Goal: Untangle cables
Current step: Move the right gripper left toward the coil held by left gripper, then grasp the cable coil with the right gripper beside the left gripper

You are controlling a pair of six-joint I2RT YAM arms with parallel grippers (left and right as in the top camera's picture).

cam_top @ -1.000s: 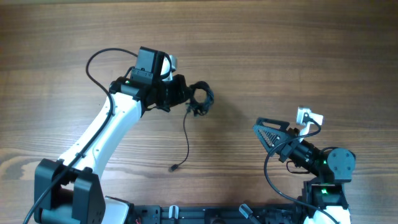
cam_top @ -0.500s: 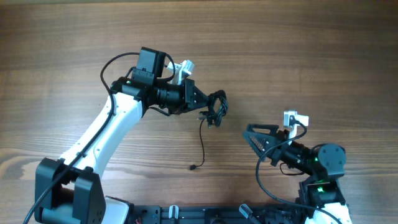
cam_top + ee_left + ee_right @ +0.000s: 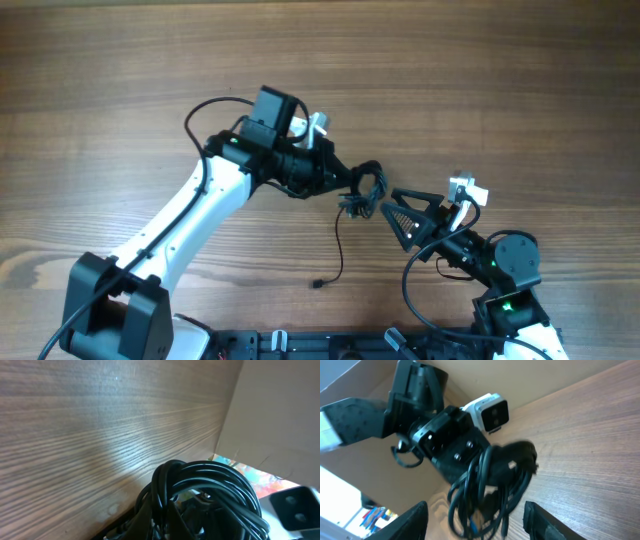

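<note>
The left tool (image 3: pixel 350 182) is clamped on the cables (image 3: pixel 368 185) — a tight black bunch of coils a little right of the middle of the wooden surface (image 3: pixel 480 90). One loose strand runs from the bunch and curves over the wood to a small plug end (image 3: pixel 317 284) lying nearer the robot's base. The right tool (image 3: pixel 387 201) has its fingers (image 3: pixel 412 519) well apart, tips just beside the bunch. Its wrist camera shows the coils in the gap between them — whether they touch, I cannot tell.

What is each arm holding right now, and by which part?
The left gripper is shut on the cables, gripping the bunched coil; one end trails free. The right gripper is open beside the coil, holding nothing.
</note>
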